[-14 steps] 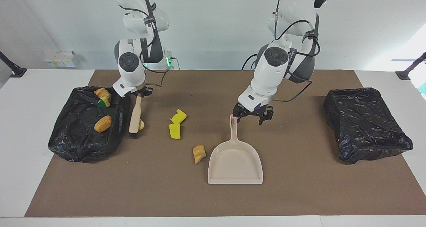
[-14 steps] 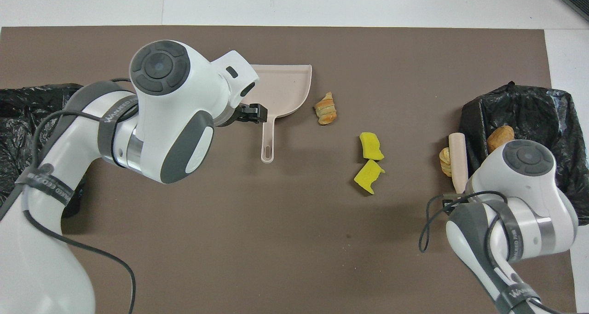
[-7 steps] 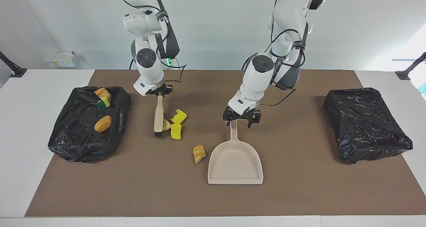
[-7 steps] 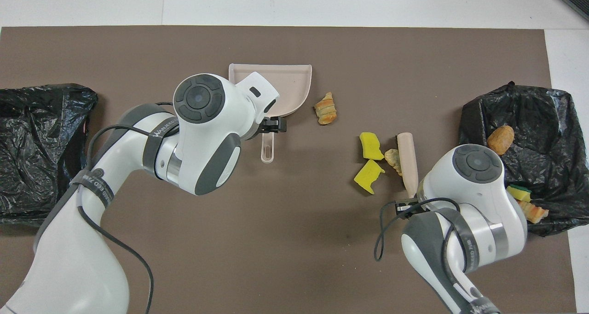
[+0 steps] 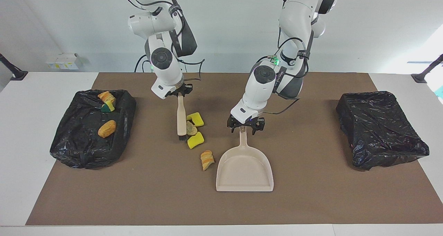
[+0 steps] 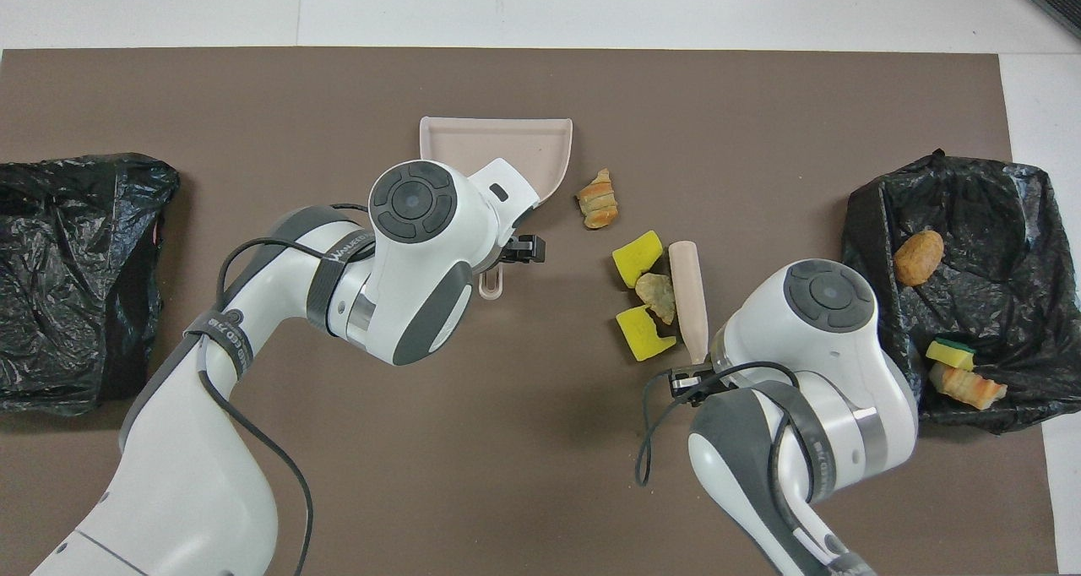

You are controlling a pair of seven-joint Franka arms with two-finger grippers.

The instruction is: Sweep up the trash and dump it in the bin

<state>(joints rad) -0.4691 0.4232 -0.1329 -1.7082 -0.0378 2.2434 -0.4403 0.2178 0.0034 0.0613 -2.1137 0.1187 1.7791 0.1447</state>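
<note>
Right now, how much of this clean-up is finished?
Partly done. Three scraps already lie in the bin at the right arm's end. In hand: the right gripper holds the brush against three scraps; the left gripper is at the dustpan handle. One bread piece lies beside the empty pan.

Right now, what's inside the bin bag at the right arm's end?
The black bag holds three scraps: a tan bread lump, a striped bread piece and a yellow-green sponge. Anything under its folds is hidden.
</note>
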